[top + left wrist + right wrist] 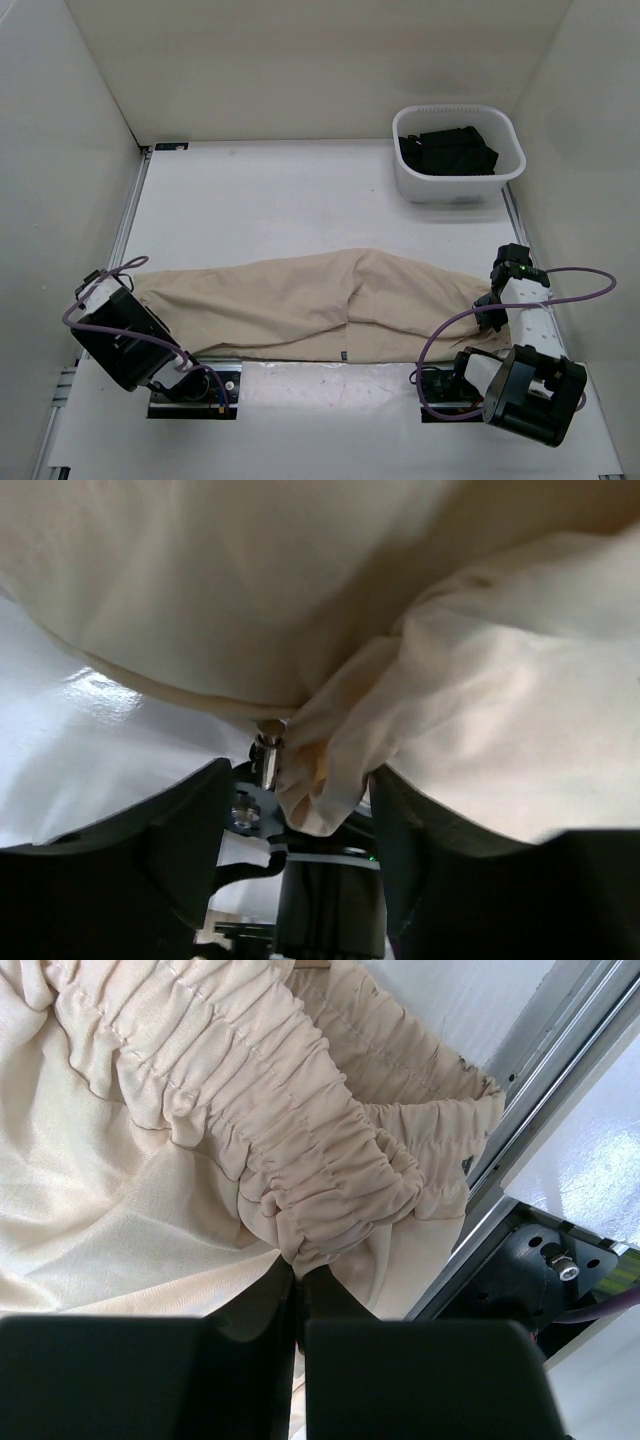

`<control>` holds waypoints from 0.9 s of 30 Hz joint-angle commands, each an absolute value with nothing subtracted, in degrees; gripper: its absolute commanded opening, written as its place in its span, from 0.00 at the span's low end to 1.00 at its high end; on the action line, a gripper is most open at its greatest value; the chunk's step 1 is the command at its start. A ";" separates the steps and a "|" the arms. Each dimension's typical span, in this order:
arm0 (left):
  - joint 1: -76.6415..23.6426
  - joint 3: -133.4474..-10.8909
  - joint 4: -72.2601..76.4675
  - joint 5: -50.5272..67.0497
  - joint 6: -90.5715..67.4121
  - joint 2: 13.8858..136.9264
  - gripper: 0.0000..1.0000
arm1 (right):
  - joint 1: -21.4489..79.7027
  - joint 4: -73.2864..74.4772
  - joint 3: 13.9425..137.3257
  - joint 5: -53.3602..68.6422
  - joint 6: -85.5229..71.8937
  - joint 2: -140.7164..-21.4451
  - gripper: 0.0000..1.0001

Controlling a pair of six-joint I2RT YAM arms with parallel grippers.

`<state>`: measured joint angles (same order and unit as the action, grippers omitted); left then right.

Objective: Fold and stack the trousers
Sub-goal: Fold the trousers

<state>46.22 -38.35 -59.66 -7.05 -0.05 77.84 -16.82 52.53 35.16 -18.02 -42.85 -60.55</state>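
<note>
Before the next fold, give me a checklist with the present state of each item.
1. Right gripper shut on the waistband: ok.
2. Left gripper gripping the other end: not ok. Its jaws stand apart and a bunch of cloth hangs loose between them.
3. Trousers stretched lengthwise across the table: ok, though wrinkled near the middle.
4. Trousers apart from the white bin: ok.
5. Legs lying evenly one on the other: cannot tell.
</note>
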 commanded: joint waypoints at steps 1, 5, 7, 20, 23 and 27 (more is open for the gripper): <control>45.70 -36.66 -56.07 -8.45 0.00 76.55 0.63 | -17.05 53.53 36.65 -18.19 -42.45 -59.59 0.00; 45.70 -36.12 -56.07 -6.59 0.00 77.08 0.34 | -17.05 53.53 36.65 -18.19 -42.45 -59.07 0.00; 45.70 -36.12 -56.77 -6.59 0.00 77.08 0.14 | -17.05 53.53 36.65 -18.19 -42.45 -59.06 0.00; 49.04 -58.61 -58.45 -12.48 0.00 71.98 0.14 | -17.05 53.53 36.12 -19.25 -42.45 -59.59 0.00; 49.04 -57.84 -58.45 -14.15 0.00 73.56 0.14 | -17.05 53.53 36.12 -19.77 -42.45 -60.21 0.00; 49.04 -53.01 -56.17 -16.17 0.00 74.62 0.14 | -17.05 54.57 36.65 -20.30 -42.97 -60.21 0.00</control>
